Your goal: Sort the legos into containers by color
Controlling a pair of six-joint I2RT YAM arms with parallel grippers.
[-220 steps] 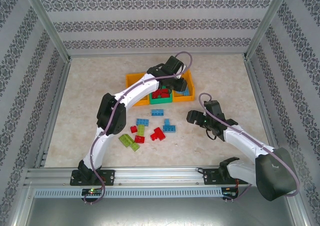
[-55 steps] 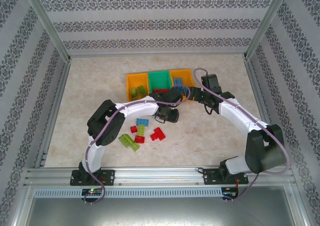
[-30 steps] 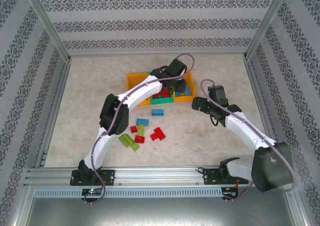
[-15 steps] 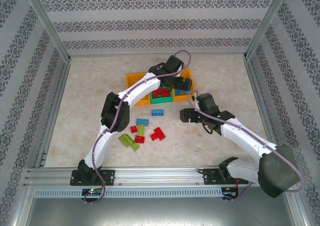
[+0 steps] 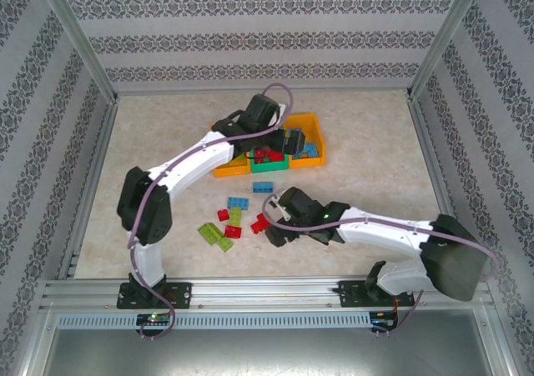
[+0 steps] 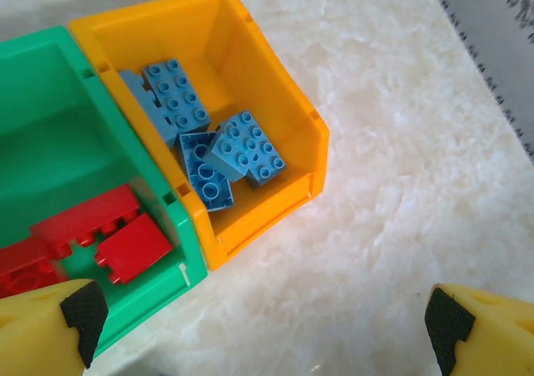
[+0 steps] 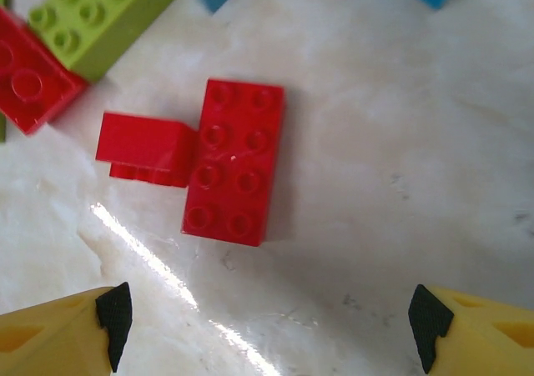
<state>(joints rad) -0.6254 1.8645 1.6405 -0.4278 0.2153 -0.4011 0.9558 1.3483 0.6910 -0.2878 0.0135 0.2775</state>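
Both wide open — left gripper (image 6: 263, 326) by a bin (image 6: 279, 80), right gripper (image 7: 269, 322) above a red brick (image 7: 234, 163). Close skewed, you'll snag its neighbour (image 7: 146, 149).

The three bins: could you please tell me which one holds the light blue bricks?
The orange bin at the right end of the row, with light blue bricks inside; its neighbour, the green bin, holds red bricks instead.

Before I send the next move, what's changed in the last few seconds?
The left end effector picked a loose blue brick off the table, carried it to the right orange bin and now hangs open above it. The right end effector swung from beside that bin down to the red brick, open above it. The bins and the other loose bricks lie as before, except for a second blue brick, now gone from the table.
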